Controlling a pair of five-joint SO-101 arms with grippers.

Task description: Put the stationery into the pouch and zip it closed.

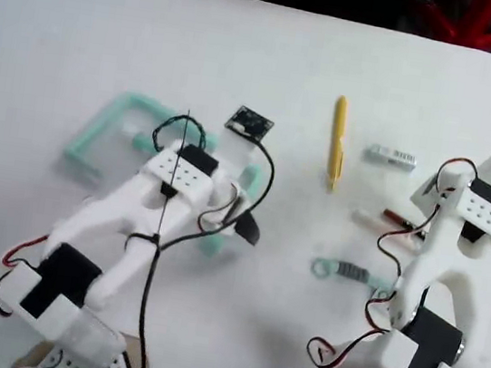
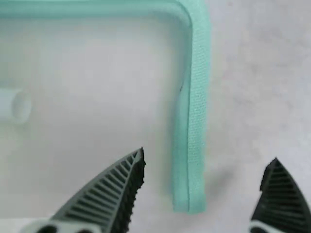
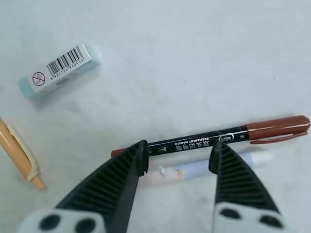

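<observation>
— What's on your table (image 1: 66, 31)?
— A white top. Your teal-edged pouch (image 1: 112, 124) lies flat on one side. Well apart from it you have a yellow pen (image 1: 336, 142), an eraser (image 1: 391, 155), a brown marker (image 3: 194, 141) just beside a pale pen (image 3: 243, 160), and a teal coil (image 1: 340, 271).

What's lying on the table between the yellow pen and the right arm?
A small pale-blue rectangular eraser lies there, apart from the yellow plastic pen and nearer the right arm; the high view shows it.
</observation>
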